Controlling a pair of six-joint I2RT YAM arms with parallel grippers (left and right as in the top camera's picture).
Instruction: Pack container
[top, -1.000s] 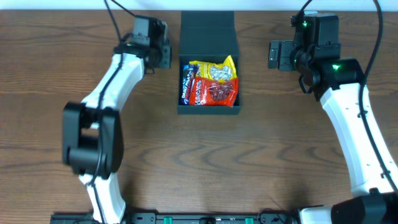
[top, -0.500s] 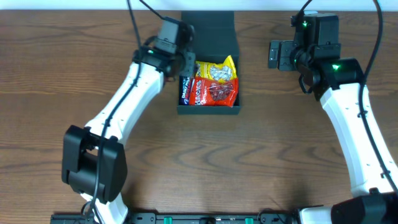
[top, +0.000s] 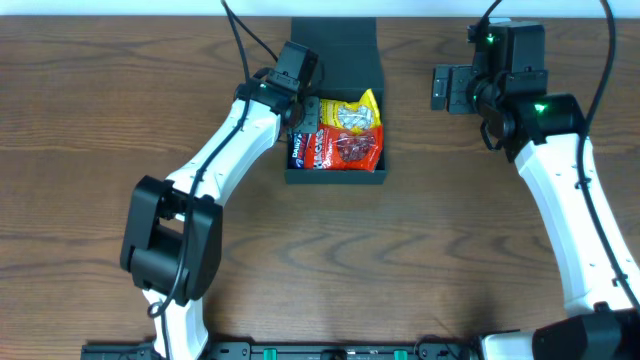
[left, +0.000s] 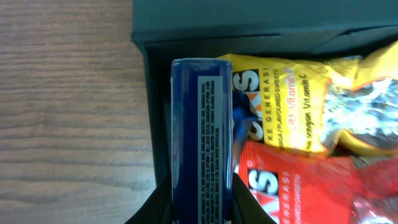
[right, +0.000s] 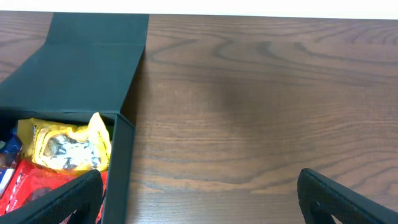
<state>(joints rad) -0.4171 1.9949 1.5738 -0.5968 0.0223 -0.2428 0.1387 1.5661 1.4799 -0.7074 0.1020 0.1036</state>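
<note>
"Where is the container sitting?"

"The container (top: 335, 178) is sitting on the table (top: 450, 250) toward the far edge, between the two arms. Its lid (top: 335, 50) is lying open, flat behind it."

"What is lying inside?"

"A yellow packet (top: 352, 113) is lying across the back, and a red packet (top: 345, 150) is lying in front of it, touching it. A blue packet (left: 201, 124) is standing on edge along the left wall, right against the other two."

"And the left hand?"

"The left hand (left: 201, 211) is hanging over that left side, reaching down into the box. Its fingers (left: 244, 211) are sitting tight against either face of another blue packet, above the one in the box, so from here it is pinching it."

"What is the right one doing?"

"The right hand (right: 199, 202) is hovering over the table just to the right of the lid, well apart from the packets. Its fingers are standing spread wide, with only wood showing between them, and its camera is catching the box off to one side."
</note>
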